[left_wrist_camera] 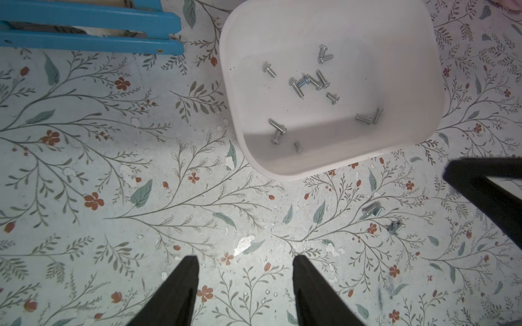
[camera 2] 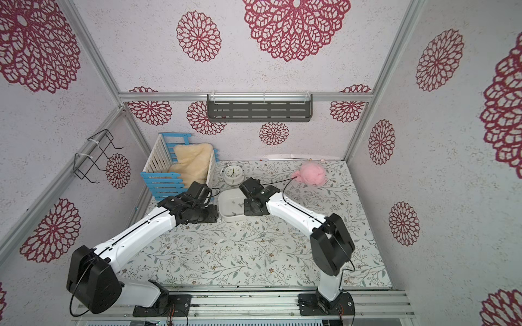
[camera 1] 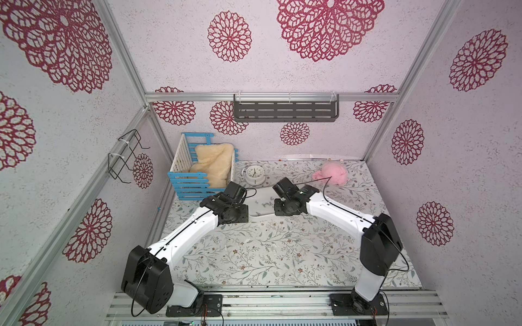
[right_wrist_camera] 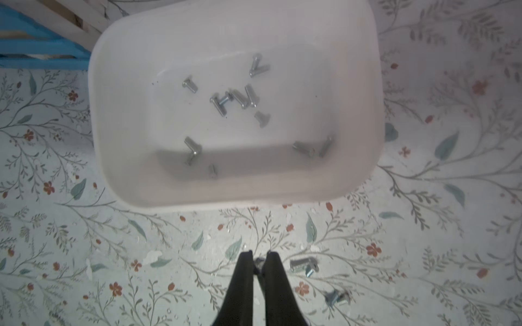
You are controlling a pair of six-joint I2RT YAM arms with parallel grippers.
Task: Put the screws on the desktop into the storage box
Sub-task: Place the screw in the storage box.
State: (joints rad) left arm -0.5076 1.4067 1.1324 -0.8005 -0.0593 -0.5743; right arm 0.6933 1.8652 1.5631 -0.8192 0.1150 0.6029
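Lifting clear of the wall before releasing seems wise: right gripper point(right_wrist_camera: 260, 255) jaws clench what looks like 1 screw point(right_wrist_camera: 257, 264) well above the counter point(right_wrist_camera: 113, 254), just beside the storage box point(right_wrist_camera: 132, 180). Left gripper point(left_wrist_camera: 245, 259) jaws released, empty. More screws point(right_wrist_camera: 303, 265) lie nearby.

The desktop point(camera 1: 268, 254) is a pale sheet printed with leafy vines and small brown flowers. Its print has flaked off in white patches point(left_wrist_camera: 244, 245) just ahead of the spread jaws of the left gripper point(left_wrist_camera: 245, 261). The storage box point(right_wrist_camera: 282, 197) lies flat on it ahead of the closed jaws of the right gripper point(right_wrist_camera: 259, 254) — apart from their tips. A small cluster of loose screws point(right_wrist_camera: 303, 266) lies just beside those tips, and another cluster point(right_wrist_camera: 337, 297) is near on the same side. Beyond both pairs of jaws stand a blue-and-white slatted crate point(camera 1: 195, 183), a round white clock point(camera 1: 254, 173) and — well apart — a pink fluffy toy point(camera 1: 332, 172).
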